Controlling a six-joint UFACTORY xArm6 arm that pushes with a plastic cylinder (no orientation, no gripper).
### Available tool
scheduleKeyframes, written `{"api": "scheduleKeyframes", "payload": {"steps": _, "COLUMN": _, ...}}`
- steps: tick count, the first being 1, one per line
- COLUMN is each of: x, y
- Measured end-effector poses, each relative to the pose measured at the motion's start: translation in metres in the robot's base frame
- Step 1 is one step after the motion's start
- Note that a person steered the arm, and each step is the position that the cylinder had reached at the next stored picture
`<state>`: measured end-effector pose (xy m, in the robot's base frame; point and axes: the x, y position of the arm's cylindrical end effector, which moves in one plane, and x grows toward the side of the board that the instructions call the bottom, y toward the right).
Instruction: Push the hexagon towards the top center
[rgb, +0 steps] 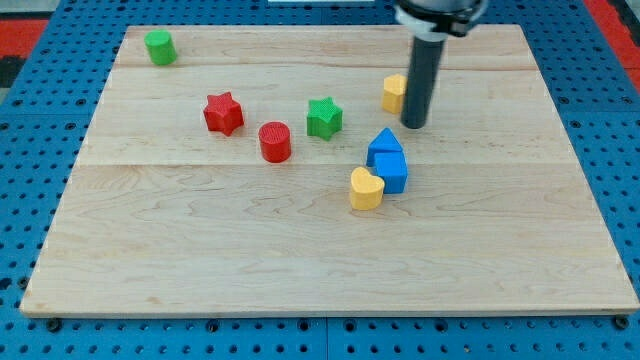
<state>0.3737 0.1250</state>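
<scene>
Our tip (413, 124) holds nothing — a bare rod just right of the yellow hexagon (393, 93), near the board's (300, 250) top right. We should push leftward and slightly up — avoiding the green star (324, 117).

On the wooden surface (200, 250), the dark rod comes down from the view's top, and the tip (413, 124) rests just to the right of the yellow hexagon (393, 93), touching it or almost. Below the tip stand two blue blocks (387, 160) pressed together, with a yellow heart (366, 188) at their lower left. To the left are a green star (324, 117), a red cylinder (275, 141) and a red star (223, 113). A green cylinder (159, 47) sits near the top left corner.
</scene>
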Motion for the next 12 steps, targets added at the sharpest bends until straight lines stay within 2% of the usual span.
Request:
{"api": "scheduleKeyframes", "payload": {"steps": 1, "x": -0.034, "y": -0.007}}
{"api": "scheduleKeyframes", "payload": {"steps": 2, "x": -0.089, "y": -0.059}}
{"api": "scheduleKeyframes", "payload": {"steps": 3, "x": -0.106, "y": -0.109}}
{"api": "scheduleKeyframes", "payload": {"steps": 4, "x": -0.042, "y": -0.086}}
{"api": "scheduleKeyframes", "payload": {"steps": 5, "x": -0.042, "y": -0.123}}
{"api": "scheduleKeyframes", "payload": {"steps": 7, "x": -0.106, "y": -0.15}}
{"api": "scheduleKeyframes", "payload": {"steps": 8, "x": -0.09, "y": -0.17}}
{"api": "scheduleKeyframes", "payload": {"steps": 9, "x": -0.091, "y": -0.178}}
{"api": "scheduleKeyframes", "payload": {"steps": 10, "x": -0.108, "y": -0.148}}
{"api": "scheduleKeyframes", "payload": {"steps": 11, "x": -0.107, "y": -0.148}}
{"api": "scheduleKeyframes", "payload": {"steps": 12, "x": -0.083, "y": -0.15}}
